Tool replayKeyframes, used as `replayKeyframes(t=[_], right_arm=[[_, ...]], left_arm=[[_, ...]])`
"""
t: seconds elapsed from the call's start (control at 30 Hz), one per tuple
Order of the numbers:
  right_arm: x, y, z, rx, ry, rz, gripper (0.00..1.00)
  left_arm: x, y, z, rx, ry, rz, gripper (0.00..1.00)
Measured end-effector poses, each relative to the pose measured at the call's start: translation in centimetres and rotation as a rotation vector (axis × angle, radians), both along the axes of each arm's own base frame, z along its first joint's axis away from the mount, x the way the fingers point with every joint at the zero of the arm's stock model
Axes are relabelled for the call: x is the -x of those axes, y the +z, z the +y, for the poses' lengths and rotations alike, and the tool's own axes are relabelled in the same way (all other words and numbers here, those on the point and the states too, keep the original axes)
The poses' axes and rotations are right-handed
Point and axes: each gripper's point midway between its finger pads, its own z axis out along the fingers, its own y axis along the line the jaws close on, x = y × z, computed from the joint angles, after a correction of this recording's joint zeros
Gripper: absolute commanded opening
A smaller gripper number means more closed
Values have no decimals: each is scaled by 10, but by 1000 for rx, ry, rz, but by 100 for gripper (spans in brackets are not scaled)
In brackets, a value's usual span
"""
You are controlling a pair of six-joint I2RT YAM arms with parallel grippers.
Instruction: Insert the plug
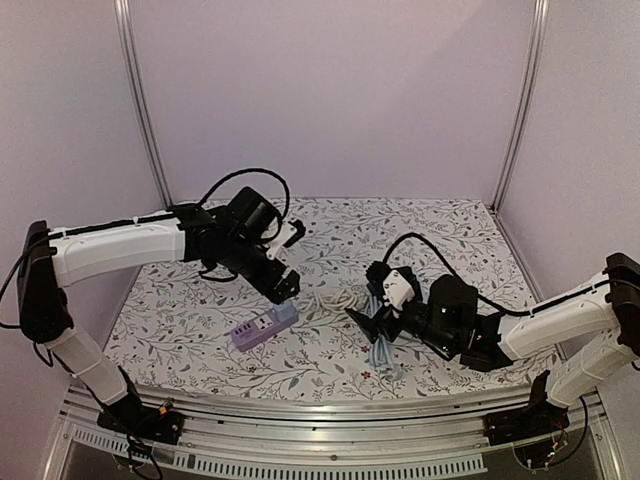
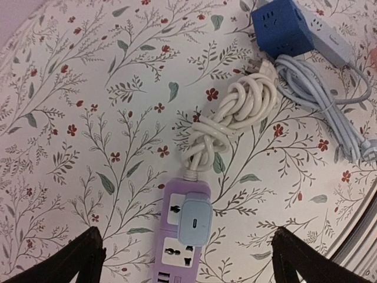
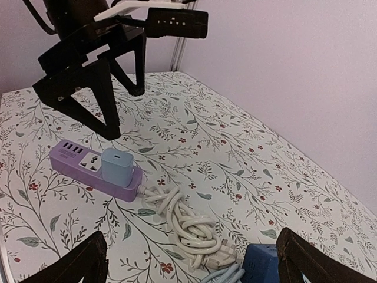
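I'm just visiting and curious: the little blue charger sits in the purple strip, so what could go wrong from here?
The left gripper hangs open close above the charger in the power strip; a careless pull-away could nudge it loose. The right gripper sits by the knotted white cord and the blue cube with its cable, which might snag.

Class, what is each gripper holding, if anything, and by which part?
Nothing is held. The left gripper is open above the strip, where the charger sits plugged in. The right gripper is open too, with nothing between its fingers.
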Motion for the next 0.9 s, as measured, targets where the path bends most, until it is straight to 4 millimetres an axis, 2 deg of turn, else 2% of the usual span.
replayKeyframes(t=[0.17, 0.23, 0.3, 0.4, 0.5, 0.57, 0.63, 0.7, 0.77, 0.9], right_arm=[[-7, 5, -6, -21, -57, -12, 99], [-11, 6, -8, -31, -82, -15, 99], [-15, 5, -11, -35, -113, -16, 99], [-21, -2, -15, -17, -162, -7, 99], [-27, -5, -15, -4, -199, 9, 99], [-31, -2, -14, -7, -223, 23, 99], [-35, 0, -14, -17, -244, 40, 99], [-36, 0, -16, -36, -267, 74, 99], [-35, -3, -20, -50, -286, 116, 99], [-35, -8, -25, -67, -338, 223, 99]], left_arm=[[-8, 2, 8, 81, 153, -4, 99], [-9, -1, 25, 86, 241, -30, 100], [-10, 4, 46, 90, 324, -87, 99], [-9, 28, 72, 161, 420, -214, 100], [-8, 49, 105, 319, 537, -338, 99], [-8, 45, 129, 399, 615, -377, 100], [-6, 30, 146, 427, 664, -384, 99], [-3, 16, 152, 421, 679, -370, 99], [-2, 14, 151, 433, 678, -361, 99], [-1, 30, 141, 541, 661, -350, 99]])
